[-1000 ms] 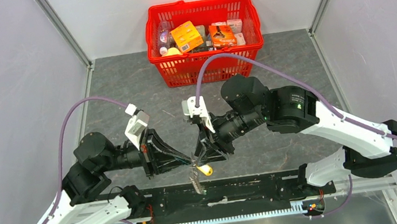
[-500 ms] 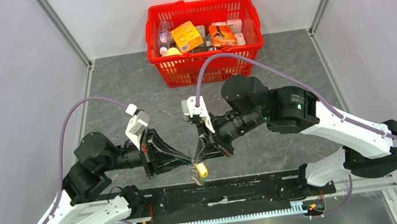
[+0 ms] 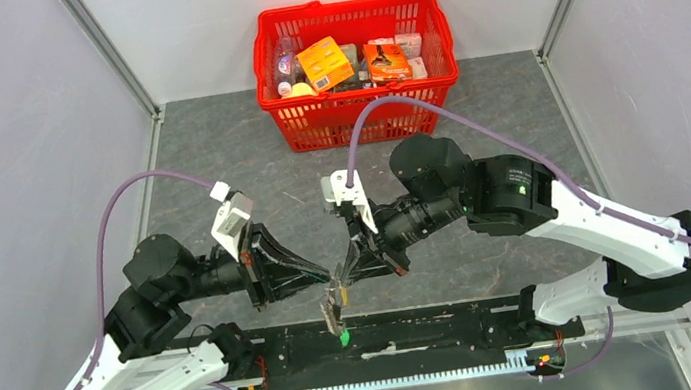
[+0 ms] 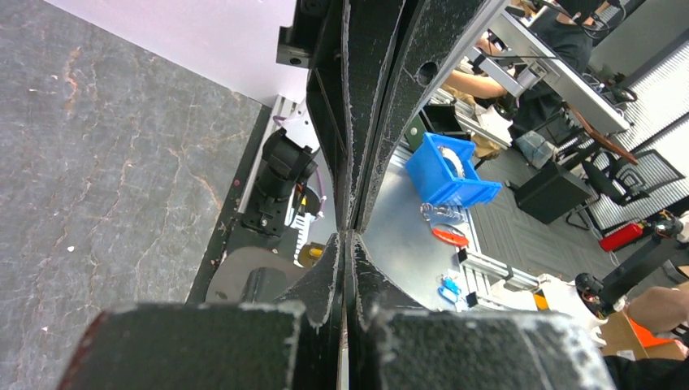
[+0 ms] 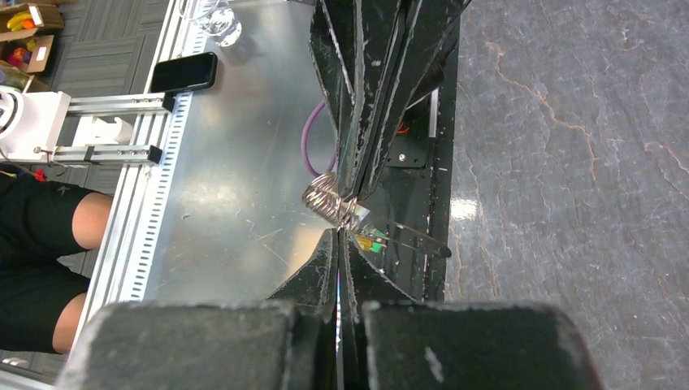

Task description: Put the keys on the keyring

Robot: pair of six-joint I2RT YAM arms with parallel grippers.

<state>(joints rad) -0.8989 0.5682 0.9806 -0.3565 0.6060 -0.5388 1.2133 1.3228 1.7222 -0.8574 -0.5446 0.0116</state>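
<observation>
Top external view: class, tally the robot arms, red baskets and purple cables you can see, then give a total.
Robot arms: 2
Red baskets: 1
Purple cables: 2
Total: 5

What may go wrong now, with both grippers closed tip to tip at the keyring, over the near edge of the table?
1. The left gripper and the right gripper meet at the thin keyring with fingertips only; the wire may slip or twist out.
2. The green key dangles over the black rail at the near edge; dropped there, it may be hard to pick up.
</observation>
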